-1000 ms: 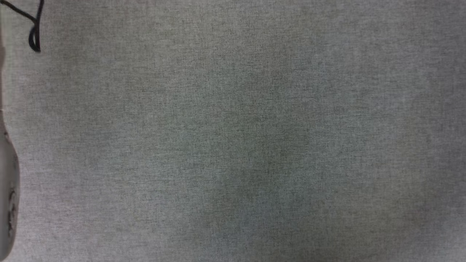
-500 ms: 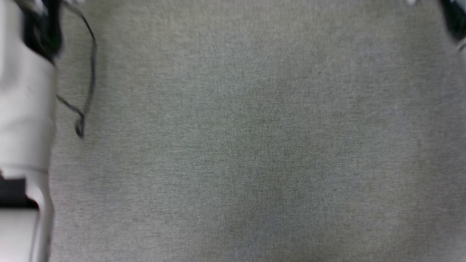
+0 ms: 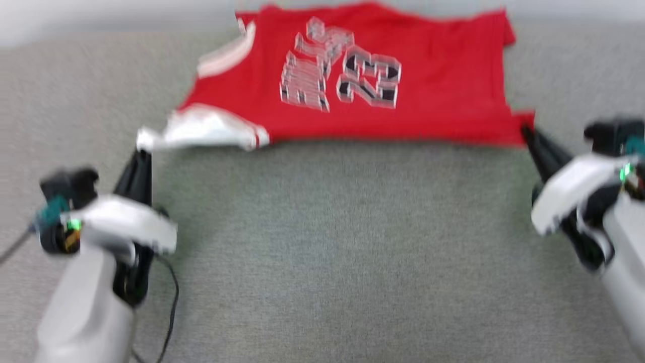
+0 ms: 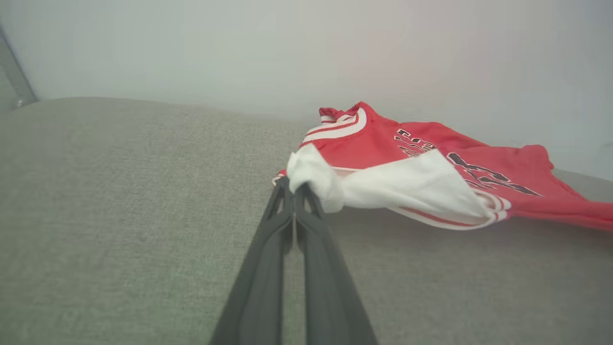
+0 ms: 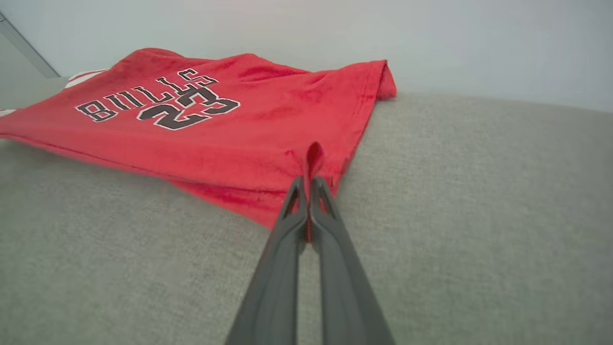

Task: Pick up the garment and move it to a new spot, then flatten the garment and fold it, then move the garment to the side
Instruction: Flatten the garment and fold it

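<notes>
The garment, a red jersey with white sleeves and "BULLS 23" lettering, lies spread sideways at the far side of the grey surface. My left gripper is shut on the tip of its white sleeve, which is bunched at the fingertips. My right gripper is shut on a pinch of the red hem corner. In the left wrist view the gripper holds the sleeve just above the surface; in the right wrist view the gripper grips a small upright fold of red fabric.
The grey fabric surface stretches wide in front of the garment. A pale wall rises right behind the surface's far edge. A thin black cable hangs beside my left forearm.
The head camera has tilted up from bare grey surface, so the garment and both grippers have come into the picture. No move of the garment itself can be told.
</notes>
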Controlling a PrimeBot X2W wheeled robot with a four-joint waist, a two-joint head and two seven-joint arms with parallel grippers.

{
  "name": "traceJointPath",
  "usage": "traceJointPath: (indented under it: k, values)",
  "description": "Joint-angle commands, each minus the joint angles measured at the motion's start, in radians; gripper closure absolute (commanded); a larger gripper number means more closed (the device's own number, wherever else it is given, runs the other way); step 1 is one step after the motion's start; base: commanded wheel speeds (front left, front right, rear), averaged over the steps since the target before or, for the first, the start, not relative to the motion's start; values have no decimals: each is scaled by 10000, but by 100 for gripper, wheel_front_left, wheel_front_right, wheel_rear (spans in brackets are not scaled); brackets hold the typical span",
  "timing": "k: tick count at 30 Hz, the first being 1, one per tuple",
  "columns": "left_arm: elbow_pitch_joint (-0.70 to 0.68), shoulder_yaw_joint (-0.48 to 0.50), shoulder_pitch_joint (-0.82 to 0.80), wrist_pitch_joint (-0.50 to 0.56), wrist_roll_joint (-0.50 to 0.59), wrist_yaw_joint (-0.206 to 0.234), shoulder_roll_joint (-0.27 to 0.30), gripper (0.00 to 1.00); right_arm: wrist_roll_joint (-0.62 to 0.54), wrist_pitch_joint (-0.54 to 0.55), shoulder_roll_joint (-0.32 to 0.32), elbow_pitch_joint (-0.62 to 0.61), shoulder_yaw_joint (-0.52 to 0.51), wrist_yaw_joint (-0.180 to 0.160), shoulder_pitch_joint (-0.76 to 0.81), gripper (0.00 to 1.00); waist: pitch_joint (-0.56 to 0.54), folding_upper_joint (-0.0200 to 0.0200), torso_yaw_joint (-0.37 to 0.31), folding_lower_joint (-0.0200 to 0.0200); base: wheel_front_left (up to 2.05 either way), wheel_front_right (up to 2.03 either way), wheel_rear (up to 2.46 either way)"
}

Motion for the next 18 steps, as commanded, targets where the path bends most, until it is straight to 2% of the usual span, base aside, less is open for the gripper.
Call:
traceJointPath:
  k: [1,7,10,18]
  values:
    - [-330,144,604,-48,98,102,41,100,179,51,-159,-207,-28,-14,621,100,-1149,-1,135,2,0,0,0]
    - [-1779,474,3398,-6,-14,435,200,100,521,413,-618,-1308,-193,-16,3053,100,-2317,-1,174,2,0,0,0]
    - [-2567,588,4728,377,-309,656,215,100,601,643,-729,-1916,-484,-16,4249,100,-2852,-1,153,2,0,0,0]
    - [-5172,1028,7646,1604,-782,1644,633,100,299,1561,-673,-3688,-1908,-19,7013,100,-3514,-1,103,2,0,0,0]
